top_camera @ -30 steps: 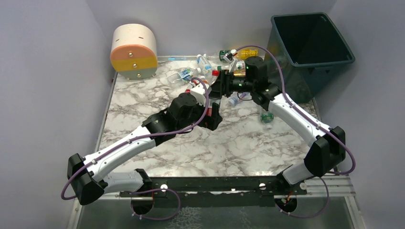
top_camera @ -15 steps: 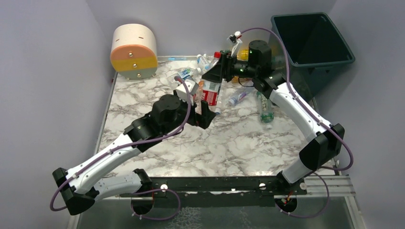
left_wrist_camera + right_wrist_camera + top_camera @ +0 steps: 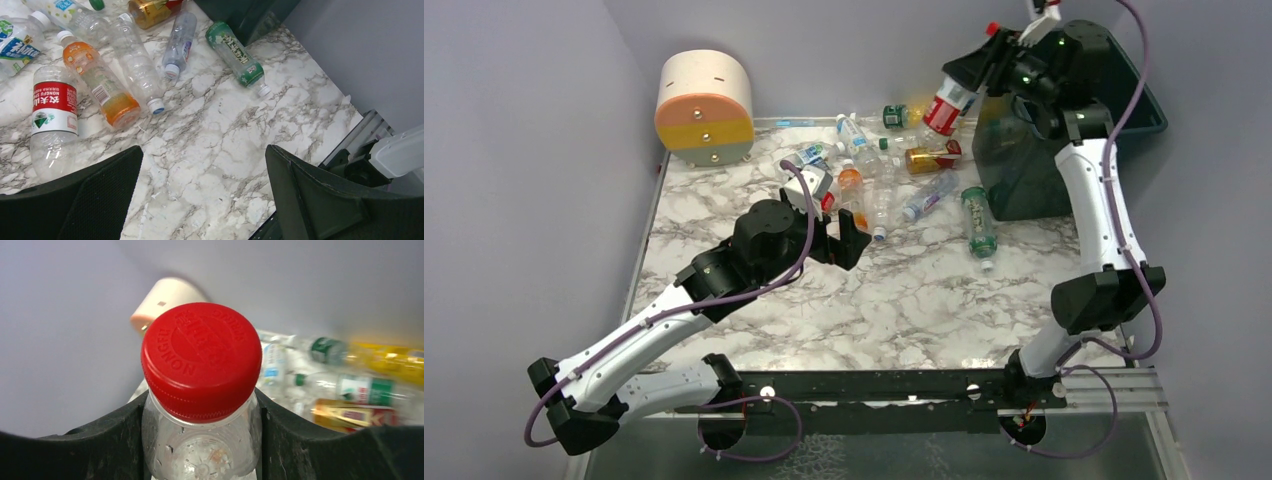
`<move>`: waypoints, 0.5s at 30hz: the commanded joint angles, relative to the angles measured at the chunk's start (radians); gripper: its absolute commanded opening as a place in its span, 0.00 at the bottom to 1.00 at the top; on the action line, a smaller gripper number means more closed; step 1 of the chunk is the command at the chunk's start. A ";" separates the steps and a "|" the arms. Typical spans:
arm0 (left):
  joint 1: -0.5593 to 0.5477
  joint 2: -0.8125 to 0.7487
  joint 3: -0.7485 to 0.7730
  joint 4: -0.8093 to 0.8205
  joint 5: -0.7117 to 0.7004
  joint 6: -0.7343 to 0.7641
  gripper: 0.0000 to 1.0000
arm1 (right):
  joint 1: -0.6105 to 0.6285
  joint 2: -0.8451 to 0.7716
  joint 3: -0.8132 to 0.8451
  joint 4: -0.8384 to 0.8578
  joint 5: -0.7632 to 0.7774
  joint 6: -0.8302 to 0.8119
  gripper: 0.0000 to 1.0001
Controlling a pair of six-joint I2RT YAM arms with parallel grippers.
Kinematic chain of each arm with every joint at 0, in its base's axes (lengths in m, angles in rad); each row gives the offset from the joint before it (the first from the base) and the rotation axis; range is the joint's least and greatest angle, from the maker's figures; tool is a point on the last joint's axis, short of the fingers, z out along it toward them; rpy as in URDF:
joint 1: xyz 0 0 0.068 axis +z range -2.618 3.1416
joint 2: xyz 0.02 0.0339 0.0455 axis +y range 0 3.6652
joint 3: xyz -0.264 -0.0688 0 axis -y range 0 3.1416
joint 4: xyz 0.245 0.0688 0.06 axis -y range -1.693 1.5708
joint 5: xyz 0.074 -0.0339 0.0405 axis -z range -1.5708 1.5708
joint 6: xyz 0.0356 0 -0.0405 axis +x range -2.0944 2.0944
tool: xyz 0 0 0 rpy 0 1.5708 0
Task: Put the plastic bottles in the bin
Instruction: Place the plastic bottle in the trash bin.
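While the left hand (image 3: pixel 852 238) hangs released over the bench (image 3: pixel 924 300), the right hand (image 3: pixel 980 60) grasps a red-capped Nongfu bottle (image 3: pixel 942 108) by its neck beside the bin (image 3: pixel 1024 185).

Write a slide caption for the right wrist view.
Right hand grips a clear red-capped bottle just below its cap, other bottles blurred in the background.

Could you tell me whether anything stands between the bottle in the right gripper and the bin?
Nothing visible does: the red-capped bottle, held by the right gripper, hangs beside the bin with only air between.
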 commanded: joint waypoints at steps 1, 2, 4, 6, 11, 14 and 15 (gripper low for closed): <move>-0.004 0.003 -0.015 0.001 0.003 -0.007 0.99 | -0.091 -0.041 0.051 -0.021 0.151 -0.025 0.52; -0.004 0.004 -0.016 0.002 0.006 -0.010 0.99 | -0.106 -0.049 0.054 -0.020 0.211 -0.037 0.52; -0.004 0.011 -0.016 0.004 0.014 -0.014 0.99 | -0.137 -0.066 0.044 0.007 0.295 -0.045 0.52; -0.004 0.017 -0.018 0.009 0.031 -0.015 0.99 | -0.157 -0.072 0.047 0.031 0.374 -0.057 0.51; -0.005 0.030 -0.024 0.010 0.047 -0.019 0.99 | -0.187 -0.088 0.054 0.097 0.524 -0.092 0.50; -0.005 0.034 -0.037 0.018 0.050 -0.022 0.99 | -0.196 -0.111 0.027 0.150 0.609 -0.118 0.49; -0.004 0.038 -0.040 0.023 0.054 -0.023 0.99 | -0.198 -0.121 0.016 0.170 0.632 -0.128 0.48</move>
